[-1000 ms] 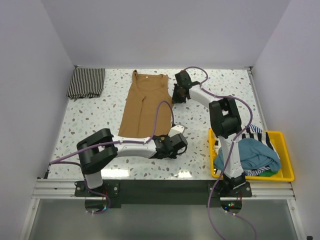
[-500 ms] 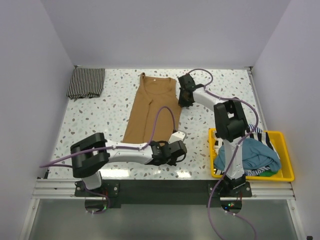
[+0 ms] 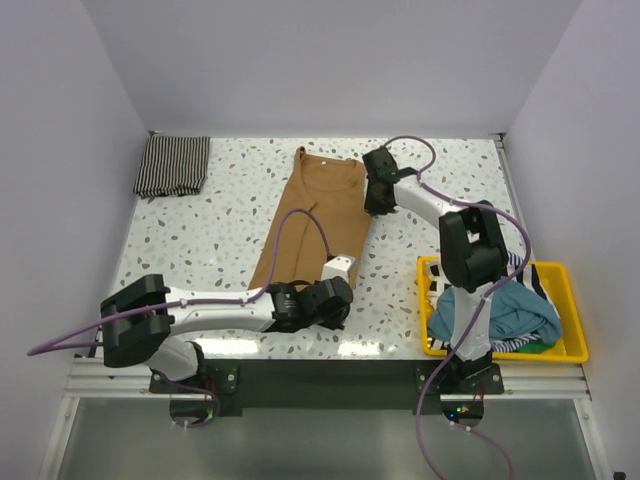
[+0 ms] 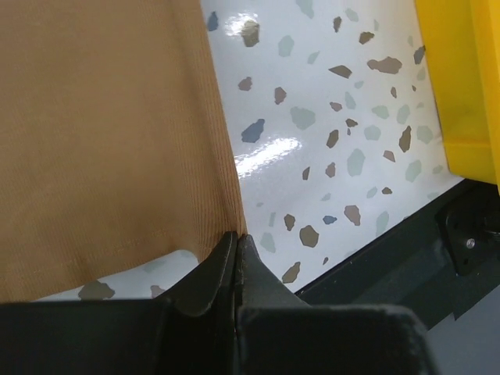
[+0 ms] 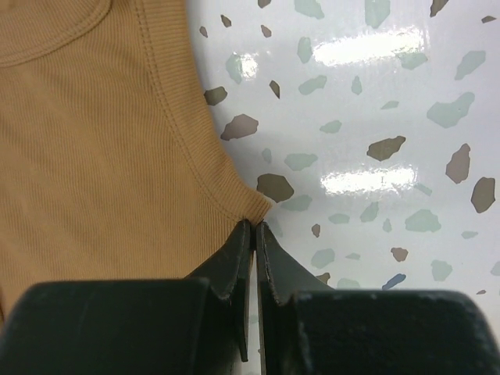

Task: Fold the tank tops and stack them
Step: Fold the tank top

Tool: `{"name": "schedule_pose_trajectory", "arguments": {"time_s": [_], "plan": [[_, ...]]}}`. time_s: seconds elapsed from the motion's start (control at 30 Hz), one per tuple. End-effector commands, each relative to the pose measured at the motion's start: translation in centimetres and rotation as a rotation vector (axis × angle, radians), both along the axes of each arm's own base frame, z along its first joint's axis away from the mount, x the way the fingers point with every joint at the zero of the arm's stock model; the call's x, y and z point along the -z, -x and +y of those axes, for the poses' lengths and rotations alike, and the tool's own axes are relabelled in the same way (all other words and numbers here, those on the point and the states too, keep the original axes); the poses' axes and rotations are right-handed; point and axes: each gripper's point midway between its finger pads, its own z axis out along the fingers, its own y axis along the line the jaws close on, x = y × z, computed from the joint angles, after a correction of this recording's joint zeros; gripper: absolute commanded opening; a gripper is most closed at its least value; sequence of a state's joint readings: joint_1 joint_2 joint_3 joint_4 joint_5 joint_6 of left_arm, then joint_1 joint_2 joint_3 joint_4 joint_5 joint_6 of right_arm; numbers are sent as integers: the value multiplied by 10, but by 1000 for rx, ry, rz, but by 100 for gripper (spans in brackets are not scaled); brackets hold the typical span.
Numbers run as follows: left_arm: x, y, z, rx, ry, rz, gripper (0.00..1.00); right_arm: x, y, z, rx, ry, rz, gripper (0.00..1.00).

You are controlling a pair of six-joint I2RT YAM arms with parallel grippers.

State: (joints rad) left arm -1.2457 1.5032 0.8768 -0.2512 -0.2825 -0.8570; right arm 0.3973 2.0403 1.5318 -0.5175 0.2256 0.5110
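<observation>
item one: my left gripper (image 4: pixel 237 244), jaws pressed fully together on the hem corner of the tan tank top (image 3: pixel 315 210), low over the table (image 3: pixel 190 240) near the middle of its near edge. item two: my right gripper (image 5: pixel 255 228), fingers closed to a thin slit, nipping the same top at the bottom of its right armhole, toward the far edge right of centre. item three: the tan tank top itself, ribbed cloth, laid flat and slanted, neckline toward the far edge, hem toward the near edge, held at those two points along its right side. item four: striped tank top (image 3: pixel 172 166), thin black-and-white stripes, folded, resting at the far left corner, well apart from both my arms. item five: yellow bin (image 3: pixel 576 318) at the near right corner beside my right arm's base, containing a crumpled teal top (image 3: pixel 510 305) and a broad-striped top (image 3: pixel 510 262) bunched against its far side.
</observation>
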Motion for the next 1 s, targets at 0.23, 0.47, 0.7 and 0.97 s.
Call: {"name": "schedule_pose_trajectory", "arguments": {"time_s": [0.23, 0.47, 0.7, 0.97], "plan": [[-5, -24, 49, -209, 88, 20, 0, -56, -30, 39, -39, -44, -137, 0], [4, -29, 75, -275, 68, 26, 0, -60, -44, 84, -93, -54, -163, 0], [7, -28, 97, -325, 50, 20, 0, -46, -50, 124, -153, -43, -153, 0], [13, -28, 119, -360, 19, 26, 0, -34, -49, 148, -185, -53, -149, 0]]}}
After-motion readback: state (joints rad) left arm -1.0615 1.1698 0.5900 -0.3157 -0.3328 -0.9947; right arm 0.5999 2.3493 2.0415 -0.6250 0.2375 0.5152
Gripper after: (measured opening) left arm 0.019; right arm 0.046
